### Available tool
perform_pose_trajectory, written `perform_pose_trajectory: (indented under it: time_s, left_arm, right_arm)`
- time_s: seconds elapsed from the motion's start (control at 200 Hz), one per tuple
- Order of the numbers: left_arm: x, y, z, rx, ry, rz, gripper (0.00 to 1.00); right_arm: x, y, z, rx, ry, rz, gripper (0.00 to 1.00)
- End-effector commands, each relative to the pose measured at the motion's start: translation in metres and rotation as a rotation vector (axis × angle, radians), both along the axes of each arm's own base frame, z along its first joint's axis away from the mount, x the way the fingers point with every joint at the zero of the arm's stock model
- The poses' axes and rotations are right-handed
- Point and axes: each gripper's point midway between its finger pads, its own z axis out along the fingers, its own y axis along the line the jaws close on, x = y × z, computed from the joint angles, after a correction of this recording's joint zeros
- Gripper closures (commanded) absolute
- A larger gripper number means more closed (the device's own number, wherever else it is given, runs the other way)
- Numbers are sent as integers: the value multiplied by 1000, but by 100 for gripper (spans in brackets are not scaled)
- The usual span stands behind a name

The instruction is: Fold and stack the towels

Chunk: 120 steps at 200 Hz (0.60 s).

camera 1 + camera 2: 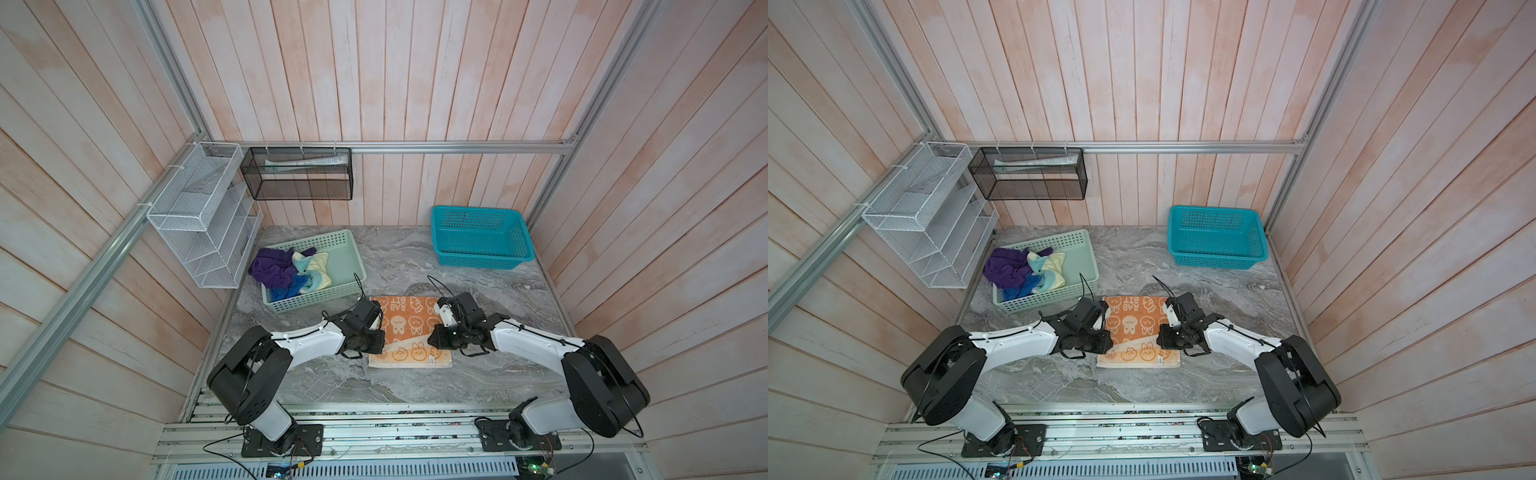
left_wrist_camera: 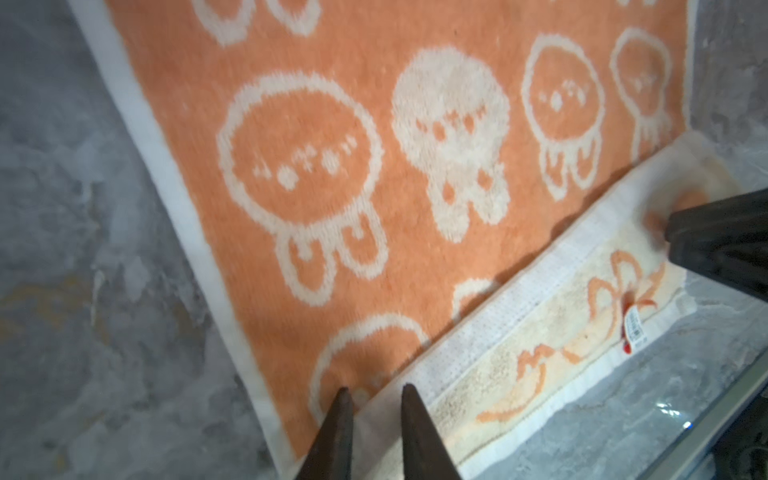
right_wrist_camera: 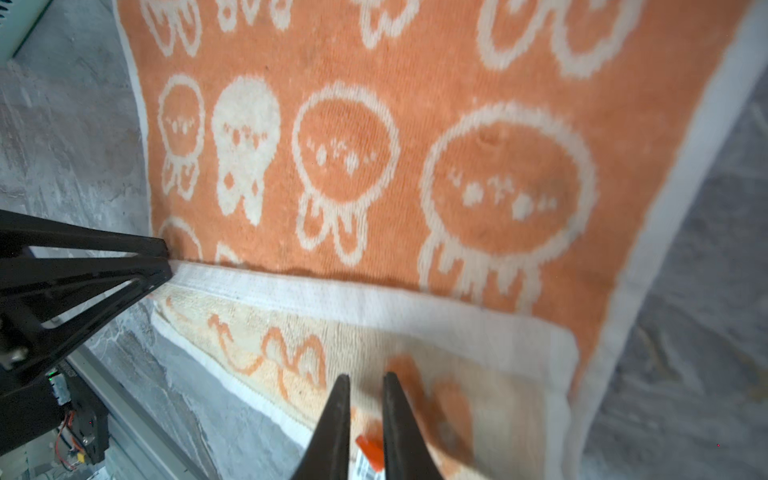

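Note:
The orange towel with white cartoon faces lies flat mid-table. Its near edge is turned over as a pale flap that shows the reverse side and a small label. My left gripper is shut on the flap's left corner, with white border cloth between the fingers. My right gripper is shut on the flap's right corner by the label. In both top views the two grippers sit at the towel's two sides. The purple, blue and teal-and-yellow towels are crumpled together in the mint-green basket.
A teal basket stands at the back right with nothing in it. A white wire rack and a black mesh basket hang on the back-left walls. Grey marble tabletop shows in front of the towel.

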Motion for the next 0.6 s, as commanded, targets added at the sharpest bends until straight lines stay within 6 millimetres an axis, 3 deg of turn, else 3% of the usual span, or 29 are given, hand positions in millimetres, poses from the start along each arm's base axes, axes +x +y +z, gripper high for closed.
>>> perform_pose_trajectory:
  time_s: [0.0, 0.16, 0.325, 0.475, 0.595]
  left_arm:
    - [-21, 0, 2, 16, -17, -11, 76]
    - [-53, -1, 2, 37, -31, -49, 76]
    - [-80, -2, 6, 57, -46, -81, 76]
    - [-77, 0, 28, 17, -84, -39, 76]
    - [-57, -3, 42, -29, -84, 9, 75]
  right_arm:
    - [-23, -13, -3, -42, 36, -37, 83]
    - [-40, -23, 10, -32, 18, -85, 82]
    - [-32, -29, 41, -5, -74, -139, 80]
    - [-13, -26, 49, -10, -152, -154, 74]
    - [8, -32, 35, -125, -160, -154, 65]
